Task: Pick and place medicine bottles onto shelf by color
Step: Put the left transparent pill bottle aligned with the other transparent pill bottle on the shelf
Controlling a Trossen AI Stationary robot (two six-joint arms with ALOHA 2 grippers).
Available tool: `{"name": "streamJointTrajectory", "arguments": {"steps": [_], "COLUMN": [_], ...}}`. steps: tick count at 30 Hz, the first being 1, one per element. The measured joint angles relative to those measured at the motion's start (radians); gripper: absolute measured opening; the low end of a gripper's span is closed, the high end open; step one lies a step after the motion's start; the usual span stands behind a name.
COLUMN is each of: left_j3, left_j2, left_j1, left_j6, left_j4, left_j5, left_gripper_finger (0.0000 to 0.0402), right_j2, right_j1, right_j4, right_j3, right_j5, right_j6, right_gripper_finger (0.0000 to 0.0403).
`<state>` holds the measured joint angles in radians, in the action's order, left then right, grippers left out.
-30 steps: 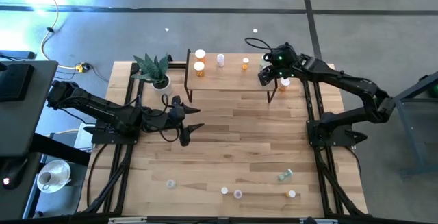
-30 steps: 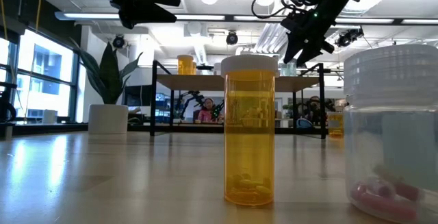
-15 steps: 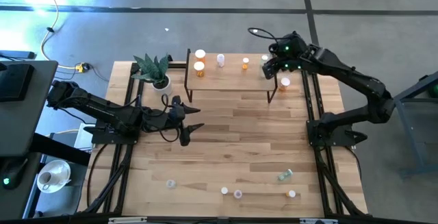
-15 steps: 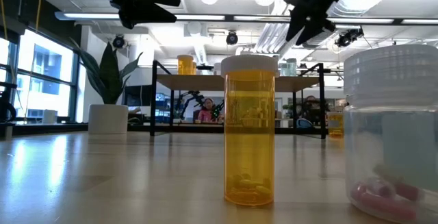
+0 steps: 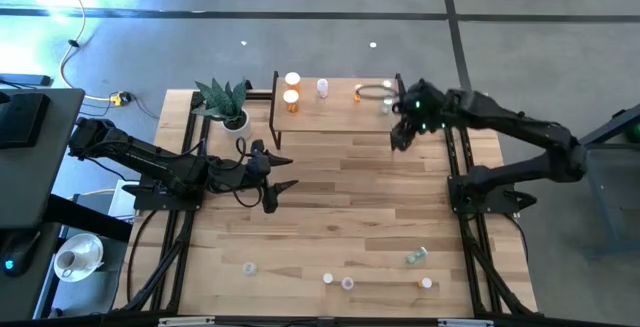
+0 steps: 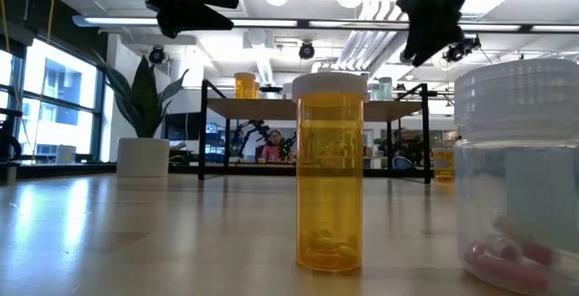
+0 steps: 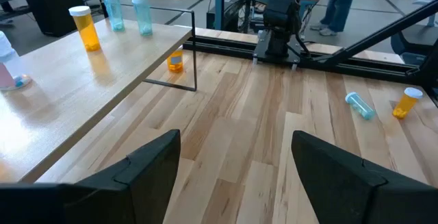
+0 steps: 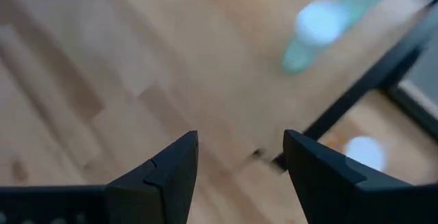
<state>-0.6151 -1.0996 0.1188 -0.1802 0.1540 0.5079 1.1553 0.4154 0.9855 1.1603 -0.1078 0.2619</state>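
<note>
Right end effector hangs empty, fingers spread, by the shelf's right end; left end effector waits spread and empty over mid-bench. Shelf so far holds two orange bottles at its left end, a white one, a small orange one and two pale green ones, so sorting looks partly done. Left on the bench: an orange bottle below the shelf's right end, plus a row near the front edge, white, white, white-capped, orange, and a green one lying down.
</note>
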Motion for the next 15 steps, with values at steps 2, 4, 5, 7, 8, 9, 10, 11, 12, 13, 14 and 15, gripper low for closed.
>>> {"name": "streamJointTrajectory", "arguments": {"steps": [2,4,5,7,8,9,10,11,12,13,14,15], "left_j3": [0.000,0.000,0.000,0.000,0.000,0.000,0.000,0.000,0.000,0.000,0.000,0.000], "left_j2": [0.000,0.000,0.000,0.000,0.000,0.000,0.000,0.000,0.000,0.000,0.000,0.000], "left_j1": [0.000,0.000,0.000,0.000,0.001,0.004,0.010,0.018,0.029,0.041,0.056,0.073], "left_j6": [0.000,0.000,0.000,0.000,0.000,-0.003,-0.011,-0.024,-0.041,-0.059,-0.079,-0.098], "left_j4": [0.000,0.000,-0.001,-0.011,-0.021,-0.032,-0.043,-0.056,-0.073,-0.091,-0.110,-0.128], "left_j5": [-0.010,-0.039,-0.060,-0.103,-0.127,-0.145,-0.154,-0.157,-0.157,-0.157,-0.157,-0.157], "left_gripper_finger": [0.0268,0.0268,0.0268,0.0268,0.0268,0.0268,0.0268,0.0268,0.0268,0.0268,0.0268,0.0268], "right_j2": [-0.029,-0.056,-0.068,-0.088,-0.099,-0.105,-0.112,-0.116,-0.118,-0.118,-0.117,-0.117], "right_j1": [-0.054,-0.113,-0.143,-0.203,-0.232,-0.261,-0.290,-0.320,-0.346,-0.372,-0.396,-0.417], "right_j4": [-0.035,-0.079,-0.106,-0.154,-0.185,-0.220,-0.257,-0.295,-0.336,-0.375,-0.412,-0.448], "right_j3": [-0.053,-0.099,-0.123,-0.169,-0.192,-0.217,-0.242,-0.268,-0.293,-0.316,-0.338,-0.360], "right_j5": [0.000,0.000,0.000,0.000,0.000,-0.002,-0.009,-0.020,-0.036,-0.055,-0.074,-0.091], "right_j6": [0.031,0.059,0.078,0.113,0.129,0.144,0.154,0.166,0.177,0.186,0.192,0.198], "right_gripper_finger": [0.0206,0.0206,0.0206,0.0206,0.0206,0.0206,0.0206,0.0206,0.0206,0.0206,0.0206,0.0206]}}
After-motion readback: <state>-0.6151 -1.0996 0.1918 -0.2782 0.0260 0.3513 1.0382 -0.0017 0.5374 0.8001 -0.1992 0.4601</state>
